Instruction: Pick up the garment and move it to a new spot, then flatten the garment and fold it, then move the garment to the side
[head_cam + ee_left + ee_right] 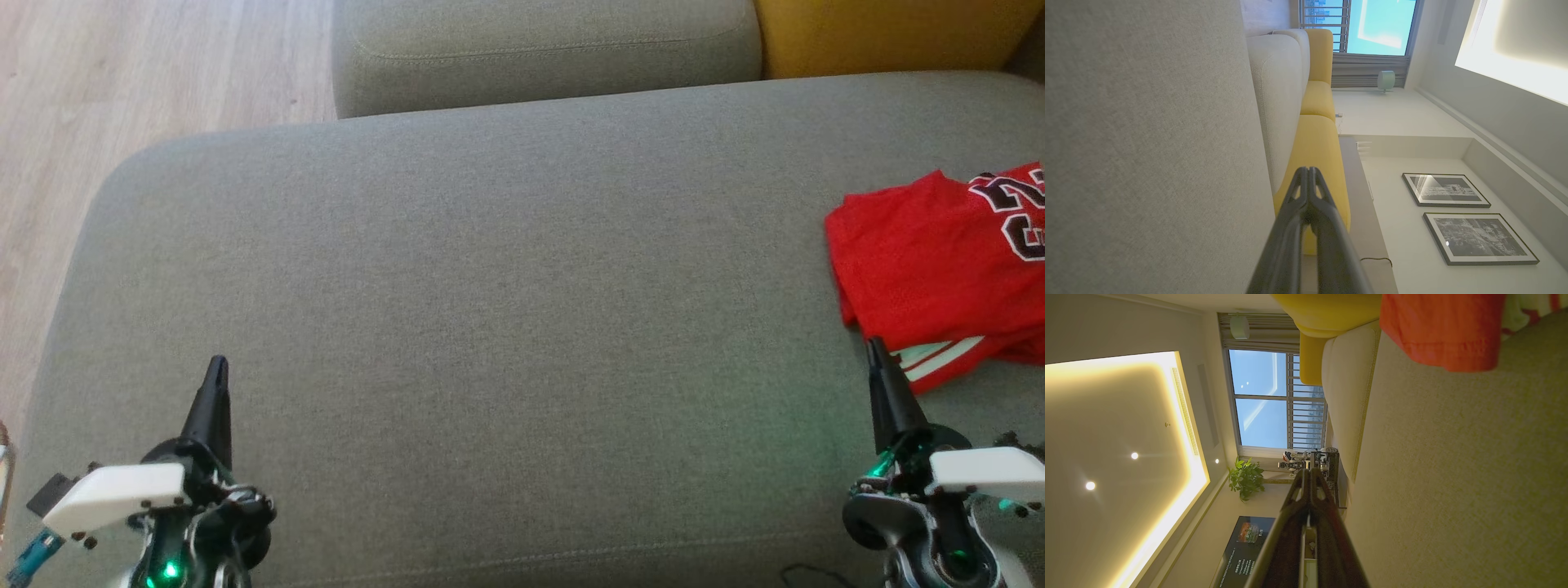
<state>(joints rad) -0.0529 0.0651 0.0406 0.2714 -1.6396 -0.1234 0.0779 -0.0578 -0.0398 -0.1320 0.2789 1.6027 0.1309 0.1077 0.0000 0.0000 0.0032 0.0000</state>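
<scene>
Red garment [922,261] lies at 3 o'clock on the grey sofa [490,286]; left gripper [217,366] at 7, right gripper [875,347] at 5; both pinched closed, holding nothing

The red mesh garment [922,253] lay at the far right of the wide grey fabric seat cushion [490,269]. The right gripper [873,343] sat just before the garment's near edge, with the left gripper [217,363] well apart at the near left. Behind the seat stood a grey back cushion [539,49], a yellow cushion [882,33] to its right. The pale wooden floor [122,82] lay to the left.
</scene>
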